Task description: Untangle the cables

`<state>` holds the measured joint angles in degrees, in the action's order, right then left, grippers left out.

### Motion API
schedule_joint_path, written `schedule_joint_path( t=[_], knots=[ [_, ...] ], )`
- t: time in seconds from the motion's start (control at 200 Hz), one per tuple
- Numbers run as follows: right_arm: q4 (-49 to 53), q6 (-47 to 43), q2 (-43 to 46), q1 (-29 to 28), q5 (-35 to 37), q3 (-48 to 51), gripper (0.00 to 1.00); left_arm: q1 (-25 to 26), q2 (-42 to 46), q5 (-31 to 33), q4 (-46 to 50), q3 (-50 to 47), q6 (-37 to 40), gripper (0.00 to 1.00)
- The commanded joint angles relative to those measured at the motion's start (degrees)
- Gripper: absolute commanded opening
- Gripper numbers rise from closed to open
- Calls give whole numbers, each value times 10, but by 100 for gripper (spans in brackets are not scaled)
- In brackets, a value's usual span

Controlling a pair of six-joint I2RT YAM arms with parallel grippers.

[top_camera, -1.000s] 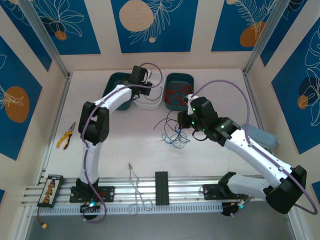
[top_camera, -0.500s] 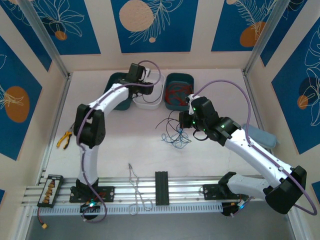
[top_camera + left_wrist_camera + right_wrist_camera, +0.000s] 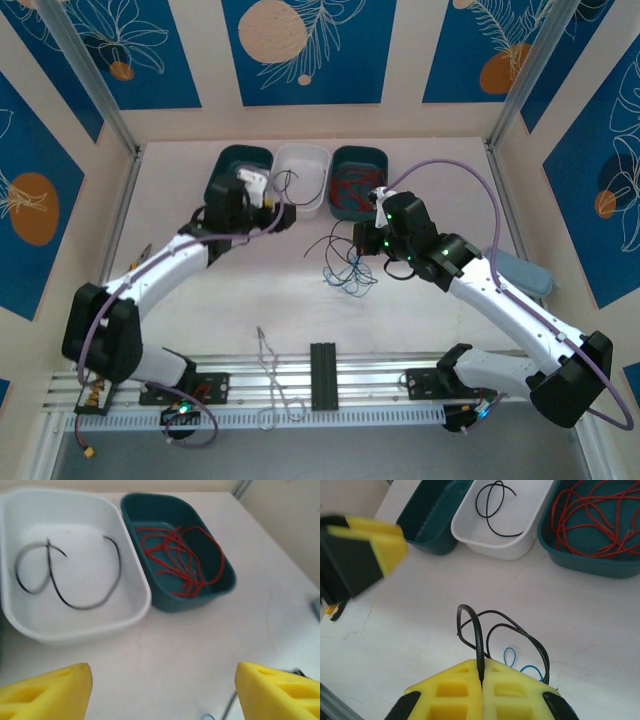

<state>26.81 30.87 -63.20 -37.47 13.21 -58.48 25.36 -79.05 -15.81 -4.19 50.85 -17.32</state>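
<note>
A tangle of black and blue cables (image 3: 348, 270) lies on the table's middle. My right gripper (image 3: 372, 243) hangs over it, shut on a black cable (image 3: 478, 635) that loops up from between its yellow fingers (image 3: 460, 690); a blue cable (image 3: 530, 667) lies just beyond. My left gripper (image 3: 278, 213) is open in front of the trays, its jaws wide apart over bare table (image 3: 162, 690). A loose black cable (image 3: 119, 562) lies in the white tray (image 3: 75, 632). Red cables (image 3: 180, 560) fill the teal tray (image 3: 200, 600) to its right.
Another teal tray (image 3: 238, 165) stands left of the white one. Yellow-handled pliers (image 3: 130, 272) lie at the left edge. A bare metal wire loop (image 3: 272, 375), a black bracket (image 3: 323, 375) and a connector block (image 3: 98, 382) sit along the near rail.
My left arm has drawn back from over the white tray toward the table's middle and its jaws have opened; the black cable now lies in the tray. The right arm has stayed put.
</note>
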Motion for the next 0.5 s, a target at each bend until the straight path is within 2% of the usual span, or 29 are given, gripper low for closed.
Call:
schedule_joint_path(
  t=[0.0,0.16,0.305,0.42,0.495],
  knots=[
    [-25,18,4,2,-25,-19,0,12,55,-56,-123,-86,-59,75],
    [-40,35,0,4,-36,-28,0,53,112,-8,-144,-183,-75,76],
    [-32,47,-12,3,-33,-42,0,94,168,18,-206,-243,-95,78],
    [-20,67,-28,4,-26,-53,0,132,197,23,-263,-271,-41,81],
    [-23,79,-37,5,-33,-56,0,152,204,24,-268,-271,5,81]
  ],
)
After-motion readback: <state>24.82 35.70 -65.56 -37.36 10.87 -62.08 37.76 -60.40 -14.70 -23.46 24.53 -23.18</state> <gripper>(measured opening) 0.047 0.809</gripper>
